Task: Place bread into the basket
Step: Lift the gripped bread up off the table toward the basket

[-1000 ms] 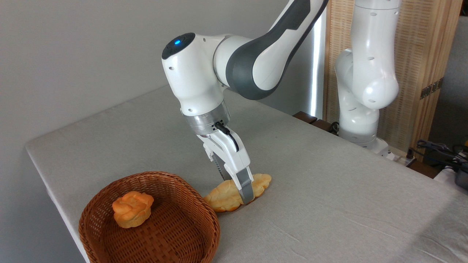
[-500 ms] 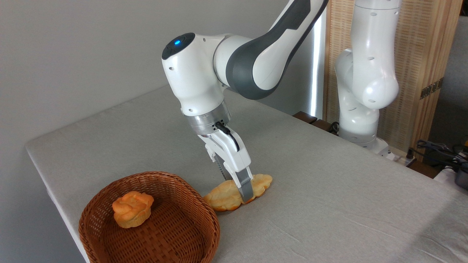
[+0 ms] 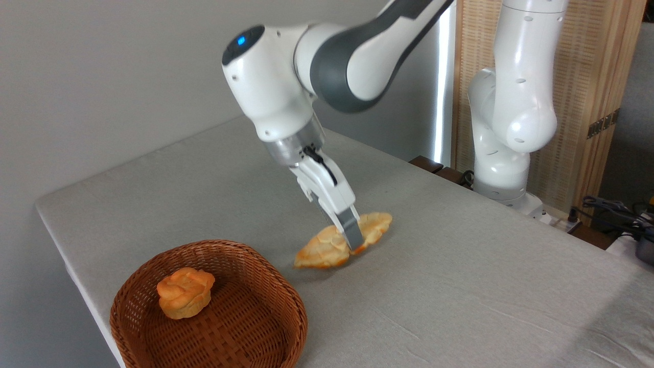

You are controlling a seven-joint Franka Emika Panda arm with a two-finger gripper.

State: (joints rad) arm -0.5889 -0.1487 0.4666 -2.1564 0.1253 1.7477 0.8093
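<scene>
Jaws clamp the bread (image 3: 327,248) above the table (image 3: 460,286); basket (image 3: 286,301) holds 1 bun (image 3: 185,292).

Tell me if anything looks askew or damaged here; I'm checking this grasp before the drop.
Only the bread looks askew: the gripper pinches it near the middle, above the table, left end drooping. No damage visible. The basket sits upright, holding a small bun.

No readable text, label, brand, number or sign anywhere: none on the white robot arm (image 3: 286,97), none on the grey cloth-covered table (image 3: 460,286).
</scene>
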